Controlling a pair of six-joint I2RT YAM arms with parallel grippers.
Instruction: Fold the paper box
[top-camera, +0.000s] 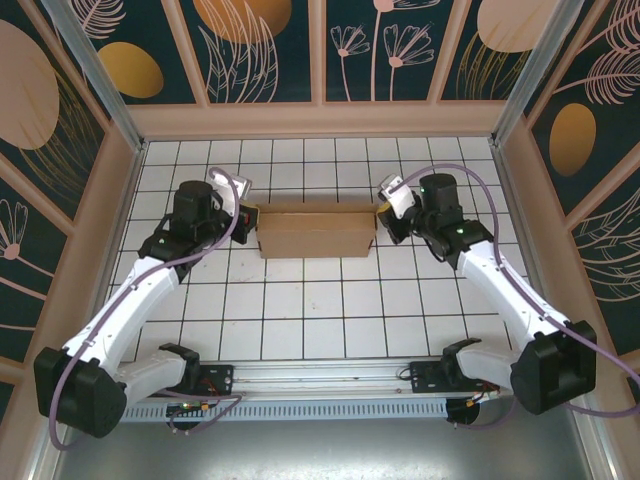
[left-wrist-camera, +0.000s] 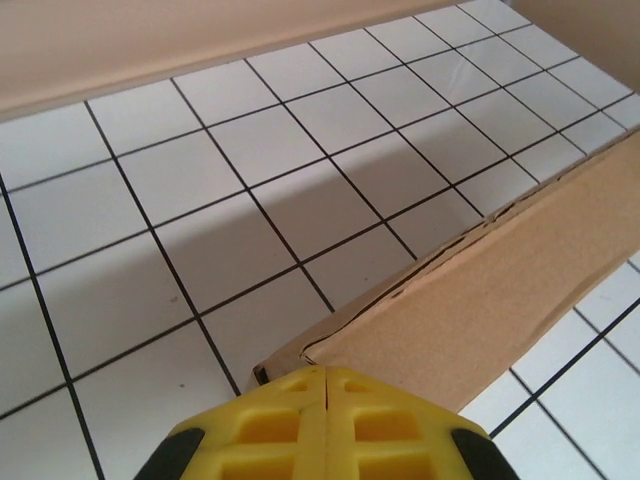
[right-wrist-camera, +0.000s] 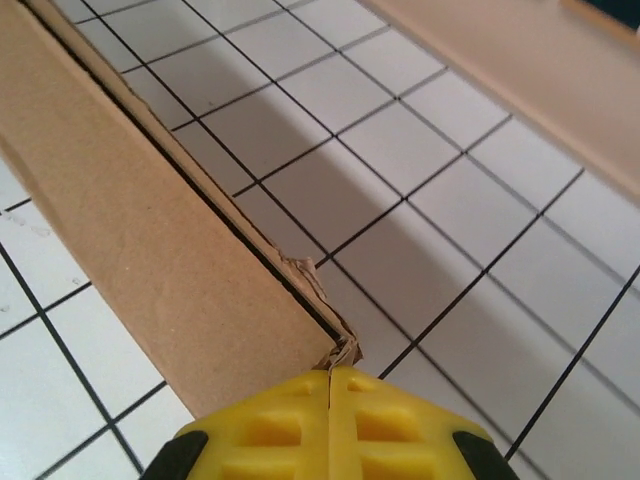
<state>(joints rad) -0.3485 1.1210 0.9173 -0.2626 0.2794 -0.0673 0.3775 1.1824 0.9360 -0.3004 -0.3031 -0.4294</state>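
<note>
Our left claw (top-camera: 248, 214), shut tight, has the paper box (top-camera: 315, 234) at its 3 o'clock; our right claw (top-camera: 384, 211), also shut, has it at 9 o'clock.

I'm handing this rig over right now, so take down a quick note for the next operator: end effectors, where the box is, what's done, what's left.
Left end effector: shut, nothing between the fingers, tips at the left end of the paper box.
Right end effector: shut, tips right at the box's right end, where one corner is crumpled.
Box: lies on the tiled table, beyond its centre, between the two arms.
Done: it looks folded into a standing carton.
Left: a thin gap shows along the lid seam at both ends. It probably needs pressing shut, and that corner needs a check.
</note>
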